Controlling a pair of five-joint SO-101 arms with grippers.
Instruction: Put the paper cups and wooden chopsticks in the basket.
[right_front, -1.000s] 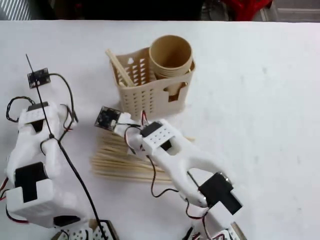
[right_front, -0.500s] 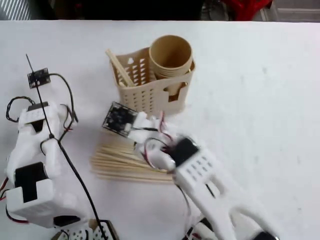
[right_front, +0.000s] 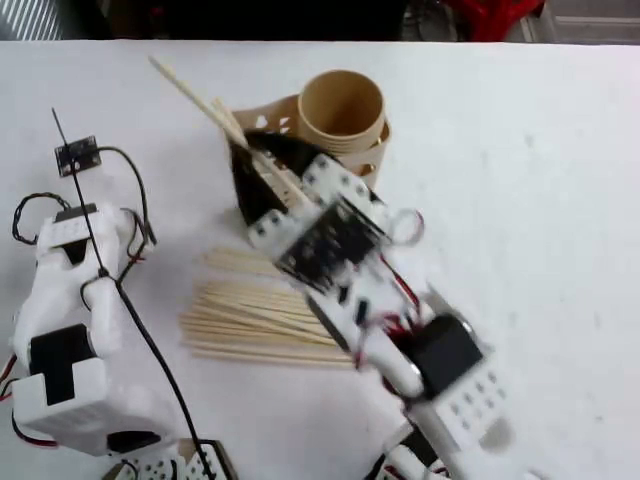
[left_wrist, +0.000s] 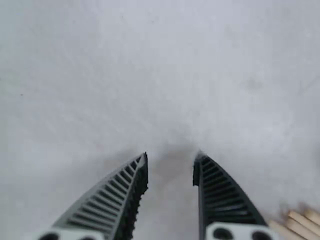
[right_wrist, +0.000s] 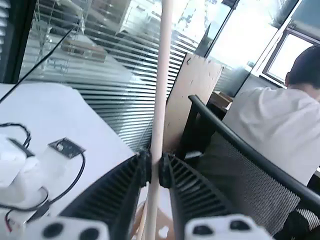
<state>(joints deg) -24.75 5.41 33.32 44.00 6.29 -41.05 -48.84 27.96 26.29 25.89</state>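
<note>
1. A single pale wooden chopstick (right_front: 215, 112) is pinched between the two black ribbed fingers (right_wrist: 131, 181) of the right claw (right_wrist: 155, 170). The fingertips are pressed against the stick from both sides, with only the stick's thickness between them.
2. In the high view this chopstick slants up and away from the claw toward the far left. Its lower part sits over the cream perforated plastic basket (right_front: 262, 122), and whether its tip is inside the basket cannot be told.
3. The stack of tan paper cups (right_front: 342, 105) stands upright in the right-hand part of the basket, mouth up, just beside the right claw (right_front: 258, 185).
4. The white right arm (right_front: 400, 320) reaches diagonally from the near edge up to the basket and covers most of the basket's front wall.
5. A loose pile of wooden chopsticks (right_front: 255, 320) lies flat on the white bench (right_front: 520, 180) in front of the basket, partly under the right arm.
6. The left claw (left_wrist: 170, 160) hangs over bare bench with its fingers spread and nothing between them. A few chopstick ends (left_wrist: 300, 222) lie near one finger.
7. The white left arm (right_front: 60, 330) sits at the left side of the bench, well apart from the basket, with black cables and a small circuit board (right_front: 77, 155) beyond it.
</note>
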